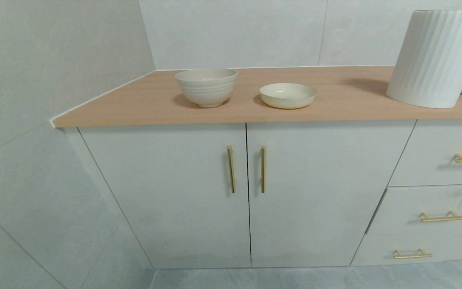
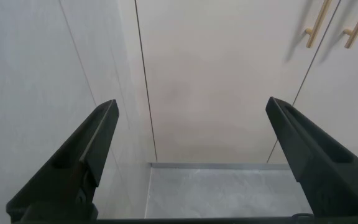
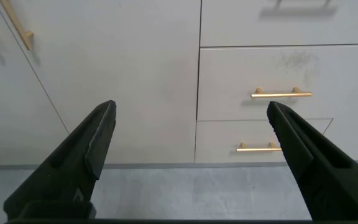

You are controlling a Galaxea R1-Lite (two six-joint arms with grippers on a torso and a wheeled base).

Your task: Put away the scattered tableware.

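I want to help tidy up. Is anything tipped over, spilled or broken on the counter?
Nothing stands out. The deep bowl and the shallow bowl sit upright on the counter, apart, with no spill.

Left end effector, jaws spread, faces a cabinet door.

Bowl sitting on the desk just left of the dish, canister standing far right, cabinet doors hanging below.

Kitchen: tiled walls, wooden countertop, cabinets
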